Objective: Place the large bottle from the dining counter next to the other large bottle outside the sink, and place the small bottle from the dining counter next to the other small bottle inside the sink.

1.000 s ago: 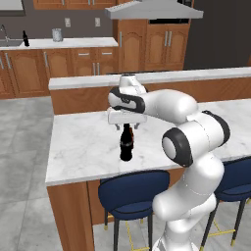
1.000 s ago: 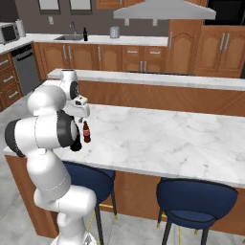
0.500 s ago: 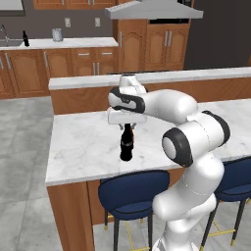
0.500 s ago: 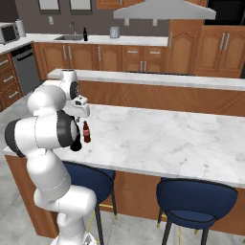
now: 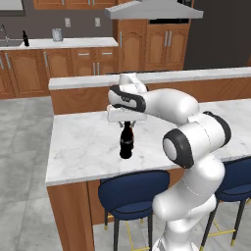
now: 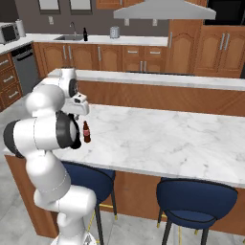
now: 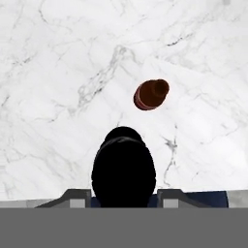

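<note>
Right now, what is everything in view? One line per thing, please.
counter: 1, white-grey marble, before the robot
large bottle: 1, black, upright just off the counter
small bottle: 1, red-brown, upright beside the large bottle
stools: 2, blue, under the counter
sink: 1, dark, back worktop
far bottle: 1, dark, by the sink
canister: 1, grey, back worktop
microwave: 1, grey, back left
hood: 1, grey, overhead
arm: 1, white
gripper: 1, shut on the large bottle's neck

small brown bottle [image 7: 151, 94] just beside, marble counter [image 5: 83, 147] seemingly open
</note>
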Available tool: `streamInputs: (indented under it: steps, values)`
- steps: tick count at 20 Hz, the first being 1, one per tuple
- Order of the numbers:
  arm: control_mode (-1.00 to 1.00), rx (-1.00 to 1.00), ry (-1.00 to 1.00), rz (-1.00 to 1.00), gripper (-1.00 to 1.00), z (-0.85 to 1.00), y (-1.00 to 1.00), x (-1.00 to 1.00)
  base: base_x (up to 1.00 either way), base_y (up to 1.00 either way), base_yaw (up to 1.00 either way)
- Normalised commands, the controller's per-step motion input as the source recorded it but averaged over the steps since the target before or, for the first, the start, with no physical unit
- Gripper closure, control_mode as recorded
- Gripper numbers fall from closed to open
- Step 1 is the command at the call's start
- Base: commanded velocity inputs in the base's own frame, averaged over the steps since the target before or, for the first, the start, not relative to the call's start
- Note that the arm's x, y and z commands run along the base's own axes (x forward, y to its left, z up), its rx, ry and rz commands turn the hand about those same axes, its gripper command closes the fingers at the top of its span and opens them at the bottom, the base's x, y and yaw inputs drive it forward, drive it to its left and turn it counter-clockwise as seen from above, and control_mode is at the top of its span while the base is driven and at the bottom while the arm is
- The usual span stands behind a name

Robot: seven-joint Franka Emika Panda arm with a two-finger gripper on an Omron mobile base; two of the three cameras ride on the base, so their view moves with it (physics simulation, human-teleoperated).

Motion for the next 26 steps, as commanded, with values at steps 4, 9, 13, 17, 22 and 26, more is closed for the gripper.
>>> streamInputs:
  steps: [4, 9, 13, 17, 22, 26]
  values:
    - [-1.0, 0.0, 0.0, 0.0, 1.0, 0.89, 0.12, 0.0, 0.0, 0.0, 0.0]
    - [-1.0, 0.0, 0.01, 0.0, 1.0, 0.7, 0.02, -0.23, 0.0, 0.0, 0.0]
    - [-1.0, 0.0, 0.02, 0.0, 1.0, 0.49, -0.02, -0.21, 0.0, 0.0, 0.0]
    - [-1.0, 0.0, 0.01, 0.0, 1.0, 0.36, -0.14, -0.35, 0.0, 0.0, 0.0]
    - [-1.0, 0.0, 0.0, 0.0, 1.0, 0.18, -0.26, -0.24, 0.0, 0.0, 0.0]
    - [-1.0, 0.0, 0.0, 0.0, 1.0, 0.0, -0.38, -0.09, 0.0, 0.0, 0.0]
